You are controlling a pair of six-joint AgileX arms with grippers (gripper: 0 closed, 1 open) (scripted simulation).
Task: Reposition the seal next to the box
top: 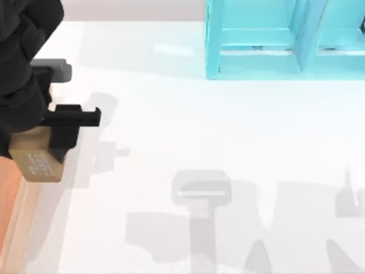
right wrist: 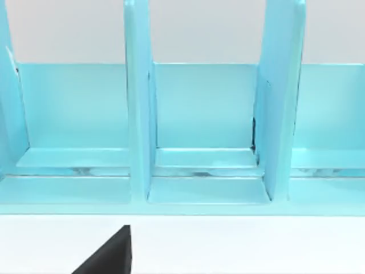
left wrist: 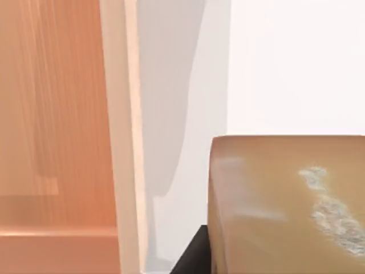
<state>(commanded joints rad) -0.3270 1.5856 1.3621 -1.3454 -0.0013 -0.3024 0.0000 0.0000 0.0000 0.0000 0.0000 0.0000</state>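
**Holding the seal at the box's edge: placement near, release pending**

Gripping item: left gripper [top: 57,149], black, two-fingered, at the table's left edge in the top view; jaws pinching the seal across its sides, one black finger [left wrist: 191,257] showing beside the block in the left wrist view.

Held item: the seal [top: 37,162], a small tan-brown cuboid stamp block with faint whitish engraved marks on its upper face [left wrist: 333,214]; position, just beside the box's right rim, possibly overlapping it from above; whether its underside touches the table cannot be told.

Adjacent item: the box [top: 7,197], a large shallow orange-brown wooden tray with lighter tan rim walls [left wrist: 120,142], cut off by the top view's left edge; a strip of white table [left wrist: 182,85] separates rim and block in the left wrist view.

Background item: turquoise shelf frame [top: 268,40] with upright dividers [right wrist: 138,103], at the table's far side, well apart from the seal.

Idle item: right arm, parked facing the shelf frame; one dark finger tip [right wrist: 108,254] visible in the right wrist view; jaw state cannot be told.

Progress, by judgement: carry to the box appears done or nearly so; remaining, lowering the block fully onto the table if not yet seated, opening the jaws, withdrawing the arm clear of the rim.
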